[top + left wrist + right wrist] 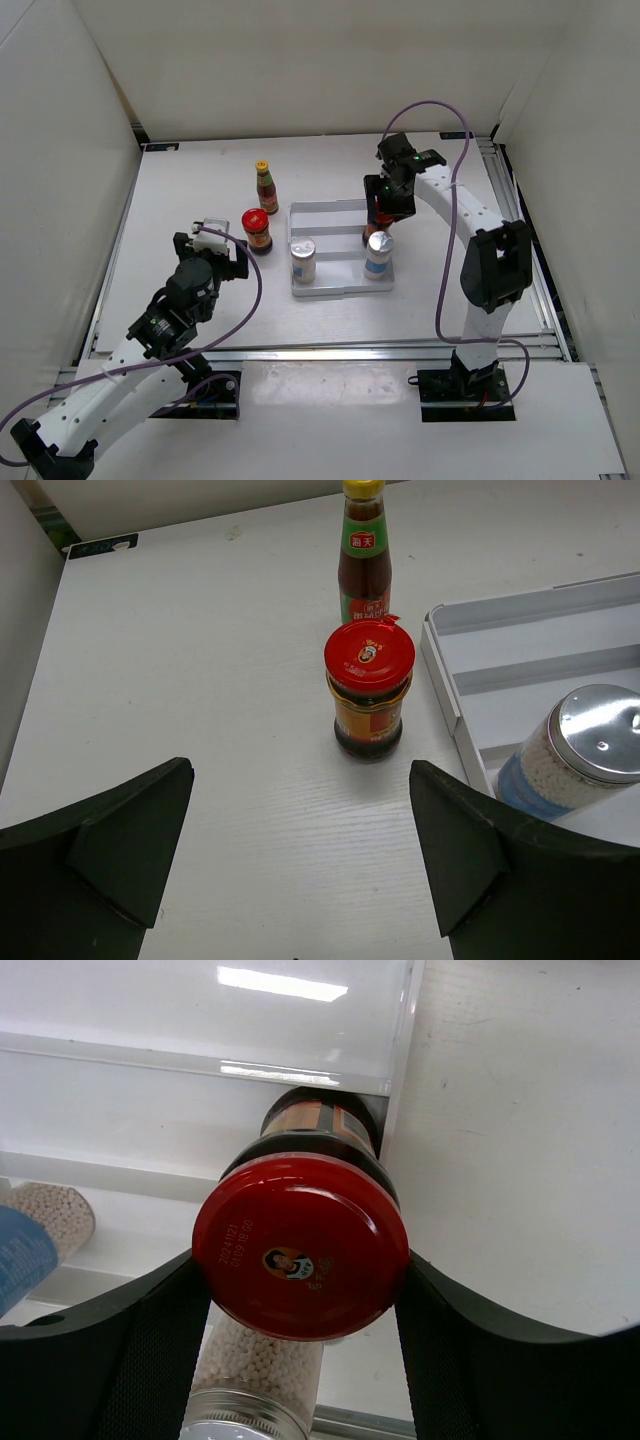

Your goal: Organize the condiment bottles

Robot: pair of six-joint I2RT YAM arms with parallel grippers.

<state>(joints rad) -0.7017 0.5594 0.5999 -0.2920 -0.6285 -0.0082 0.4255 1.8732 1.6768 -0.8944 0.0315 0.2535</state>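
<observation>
Jar (300,1260), red-lidded, sits clamped between the fingers of the right gripper (384,208); both pads press the lid rim. It is over the tray (325,208), in the middle row against the right wall. Whether its base rests on the tray floor cannot be determined. A shaker (378,252) stands in the tray row just in front of it; the other shaker (303,259) stands at the front left of the tray.

Step in hand, as judged: placing this jar in the tray behind the shaker. The next move calls for seating the base flat inside the wall, parting the jaws, then lifting straight up to avoid tipping the jar or brushing the shaker.

Second jar (370,690) stands on the table (200,680) just left of the tray, with a sauce bottle (364,560) close behind it. The left gripper (300,780) faces this jar with jaws wide apart, holding nothing. Both items remain outside the tray.
</observation>
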